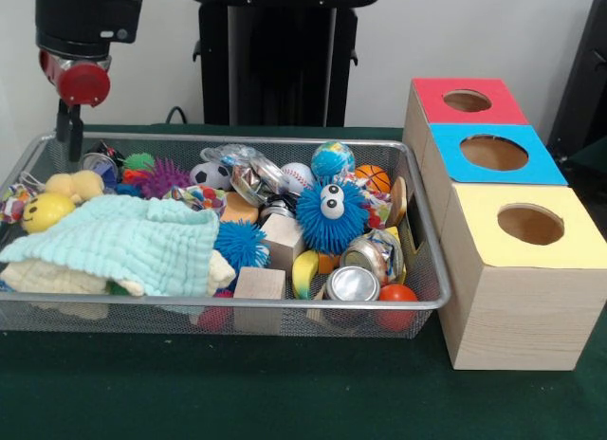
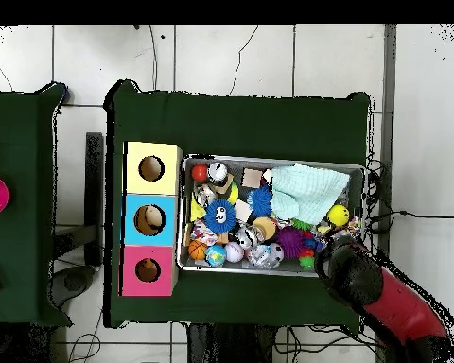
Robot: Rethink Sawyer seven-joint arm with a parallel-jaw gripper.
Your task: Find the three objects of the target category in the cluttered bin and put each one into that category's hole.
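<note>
Broadly, the dark green table (image 1: pixel 285 393) is carrying everything, and the bin (image 1: pixel 228 305), a wide, shallow basket of silver wire mesh with a rounded metal rim, is sitting across its middle, crammed with toys. Beside the bin, three pale wooden boxes are standing in a row along one end of the table; the red-topped box (image 1: pixel 446 103) is standing at the far corner in the front view, its round dark hole (image 1: pixel 467 100) showing uncovered. A mint-green cloth (image 1: pixel 128 241) is lying over the bin's contents at the end away from the boxes. Just beside it, a pale yellow soft toy (image 1: pixel 76 185) is peeking out. The gripper (image 1: pixel 68 137) is hanging over that same far corner of the bin; it is open.
</note>
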